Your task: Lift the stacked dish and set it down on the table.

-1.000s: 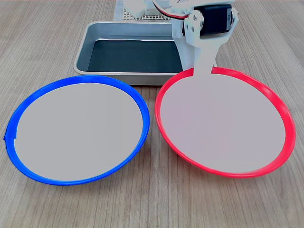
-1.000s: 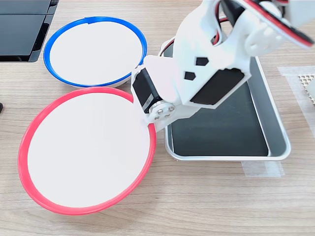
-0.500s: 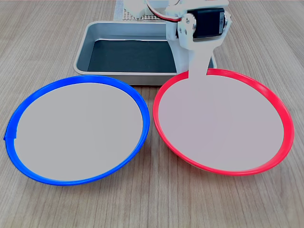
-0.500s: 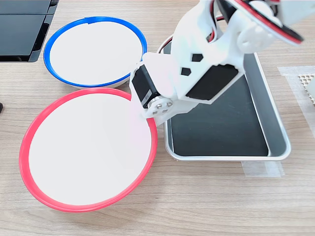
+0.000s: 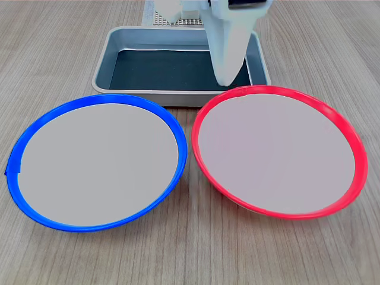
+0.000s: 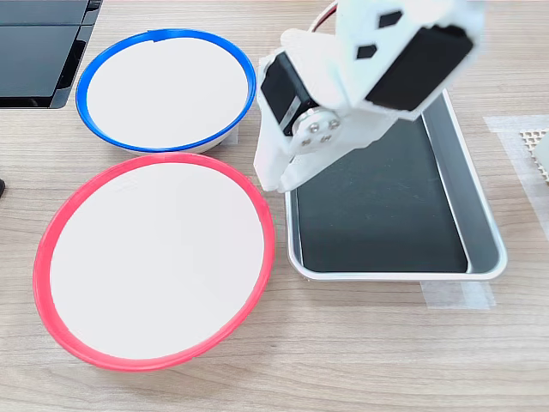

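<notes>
On the desk (image 5: 71, 35) I see the red-rimmed dish (image 5: 276, 153) lying flat beside the blue-rimmed plate (image 5: 95, 160) and before the grey tray (image 5: 178, 96), while the fingers (image 5: 228, 71) hang above its far rim, their spread hidden.

Arm (image 6: 360, 77): white moulded plastic shell, with black servo blocks set into it and small black diamond-shaped cutouts. A round hub with silver screws shows in the second exterior view. A thin red cable, possibly with others, runs near its top.
</notes>
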Controlling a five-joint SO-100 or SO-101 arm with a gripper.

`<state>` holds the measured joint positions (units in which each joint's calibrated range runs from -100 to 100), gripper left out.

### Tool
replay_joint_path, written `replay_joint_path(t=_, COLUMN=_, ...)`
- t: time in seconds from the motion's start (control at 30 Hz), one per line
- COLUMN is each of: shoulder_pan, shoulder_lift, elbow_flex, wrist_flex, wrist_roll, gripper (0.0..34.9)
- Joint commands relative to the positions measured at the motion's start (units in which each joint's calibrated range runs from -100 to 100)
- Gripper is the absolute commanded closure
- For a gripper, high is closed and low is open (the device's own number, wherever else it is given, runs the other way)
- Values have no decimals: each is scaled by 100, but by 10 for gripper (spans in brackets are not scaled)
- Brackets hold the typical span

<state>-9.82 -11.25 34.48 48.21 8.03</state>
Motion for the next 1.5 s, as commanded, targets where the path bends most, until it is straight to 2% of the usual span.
replay_joint_path(t=0.0, shoulder_pan=149, shoulder_lift=-832, elbow_flex=52, wrist_flex=491, wrist_roll=44, gripper=291)
replay_joint_path(t=0.07, shoulder_pan=262, shoulder_lift=-1250, elbow_flex=152, wrist_flex=714, wrist_roll=78, gripper=291)
replay_joint_path(t=0.17, shoulder_pan=498, shoulder_lift=-1966, elbow_flex=471, wrist_flex=656, wrist_roll=73, gripper=322)
replay_joint_path(t=0.2, shoulder_pan=601, shoulder_lift=-2282, elbow_flex=680, wrist_flex=466, wrist_roll=59, gripper=347)
replay_joint_path(t=0.27, shoulder_pan=836, shoulder_lift=-3015, elbow_flex=1345, wrist_flex=-145, wrist_roll=44, gripper=347)
replay_joint_path(t=0.3, shoulder_pan=987, shoulder_lift=-3689, elbow_flex=2091, wrist_flex=-821, wrist_roll=-39, gripper=348)
replay_joint_path(t=0.4, shoulder_pan=1251, shoulder_lift=-5369, elbow_flex=3966, wrist_flex=-2101, wrist_roll=-254, gripper=349)
replay_joint_path(t=0.53, shoulder_pan=1373, shoulder_lift=-6717, elbow_flex=5350, wrist_flex=-2340, wrist_roll=-259, gripper=349)
replay_joint_path(t=0.63, shoulder_pan=1382, shoulder_lift=-7672, elbow_flex=6124, wrist_flex=-2126, wrist_roll=-293, gripper=349)
replay_joint_path(t=0.7, shoulder_pan=1382, shoulder_lift=-8397, elbow_flex=6552, wrist_flex=-1630, wrist_roll=-327, gripper=349)
replay_joint_path(t=0.83, shoulder_pan=1505, shoulder_lift=-8772, elbow_flex=6552, wrist_flex=-813, wrist_roll=-386, gripper=349)
replay_joint_path(t=1.03, shoulder_pan=1608, shoulder_lift=-8772, elbow_flex=6552, wrist_flex=-70, wrist_roll=-479, gripper=349)
replay_joint_path(t=1.33, shoulder_pan=1674, shoulder_lift=-8772, elbow_flex=6552, wrist_flex=-78, wrist_roll=-527, gripper=340)
replay_joint_path(t=1.47, shoulder_pan=1636, shoulder_lift=-8772, elbow_flex=6552, wrist_flex=-78, wrist_roll=-508, gripper=346)
